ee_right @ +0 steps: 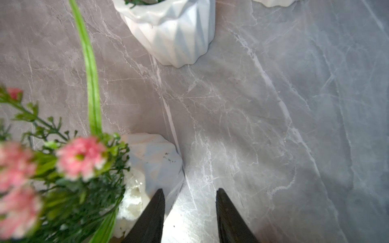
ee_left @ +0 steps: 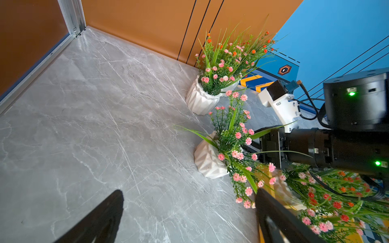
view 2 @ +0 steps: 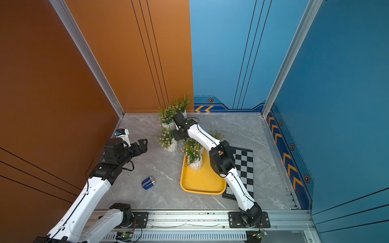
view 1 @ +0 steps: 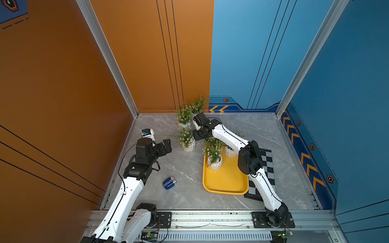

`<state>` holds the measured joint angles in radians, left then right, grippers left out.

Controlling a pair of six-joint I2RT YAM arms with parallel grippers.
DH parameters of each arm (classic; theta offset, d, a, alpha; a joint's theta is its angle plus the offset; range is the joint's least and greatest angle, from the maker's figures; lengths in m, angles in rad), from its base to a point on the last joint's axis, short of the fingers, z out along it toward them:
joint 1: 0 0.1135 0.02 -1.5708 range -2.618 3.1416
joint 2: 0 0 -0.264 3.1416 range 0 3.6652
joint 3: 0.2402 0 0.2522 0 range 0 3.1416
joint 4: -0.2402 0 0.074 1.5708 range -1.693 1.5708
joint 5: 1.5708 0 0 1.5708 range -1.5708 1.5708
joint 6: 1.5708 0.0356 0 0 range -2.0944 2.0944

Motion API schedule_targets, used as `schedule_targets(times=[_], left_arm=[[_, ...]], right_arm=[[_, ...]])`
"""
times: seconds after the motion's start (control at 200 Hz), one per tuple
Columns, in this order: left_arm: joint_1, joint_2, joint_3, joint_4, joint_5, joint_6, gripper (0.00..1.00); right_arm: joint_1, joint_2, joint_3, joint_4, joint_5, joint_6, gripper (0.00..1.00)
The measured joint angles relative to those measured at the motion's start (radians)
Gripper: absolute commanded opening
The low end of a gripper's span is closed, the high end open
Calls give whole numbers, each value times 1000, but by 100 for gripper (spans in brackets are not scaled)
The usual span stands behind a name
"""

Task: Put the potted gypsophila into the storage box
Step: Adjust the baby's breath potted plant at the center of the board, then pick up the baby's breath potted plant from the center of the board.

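The storage box [view 1: 226, 183], a yellow tray, lies on the tabletop [view 1: 160, 130] a little right of the middle, its long side running from the front edge toward the far edge. Two flower pots stand in its far end: one pot [view 1: 214, 163] at the left rim, and a second pot [view 1: 230, 152] partly hidden behind the right arm.

The potted gypsophila [view 1: 188, 144] nearest to the right gripper [ee_right: 189, 190] is not in the tray. It stands on the bare tabletop, just left of the tray's far end. Two more plants, a middle plant [view 1: 184, 122] and a far plant [view 1: 196, 108], stand behind it toward the far edge.

The right gripper is low beside this potted gypsophila. Its fingers are apart and only bare tabletop is between them. One finger is just beside the white pot; I cannot tell if it touches.

The left gripper [ee_left: 188, 191] is above the left part of the tabletop, its fingers wide apart and holding nothing.

A small blue case [view 1: 169, 183] lies toward the front edge, left of the tray. A chequered board [view 1: 268, 168] lies along the tray's right side.
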<state>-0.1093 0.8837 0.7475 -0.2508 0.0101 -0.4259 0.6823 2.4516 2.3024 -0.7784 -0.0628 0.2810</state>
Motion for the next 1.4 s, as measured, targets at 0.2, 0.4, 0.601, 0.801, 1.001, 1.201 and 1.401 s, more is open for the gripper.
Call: schedule_targets(times=[0.2,0.4,0.601,0.801,1.001,1.201,1.401], left_arm=[[0,-6,-9,-1,5,-12,98],[0,-8,-13,0,14,-19,98],[2,-31,-13,-1,18,-19,98],[2,-54,-14,-3,18,-20,98],[2,-53,-15,-5,18,-20,98],[2,-53,-15,-5,18,-20,98],[3,-53,-15,-5,18,-20,98]], right_arm=[[3,-57,-11,0,23,5,44],[5,-94,-11,3,14,21,42],[21,-85,-11,2,5,39,40],[51,-56,-11,2,-24,42,39],[51,-23,-13,1,-28,42,38],[51,-18,-13,0,-2,42,37],[49,-4,-13,0,11,65,33]])
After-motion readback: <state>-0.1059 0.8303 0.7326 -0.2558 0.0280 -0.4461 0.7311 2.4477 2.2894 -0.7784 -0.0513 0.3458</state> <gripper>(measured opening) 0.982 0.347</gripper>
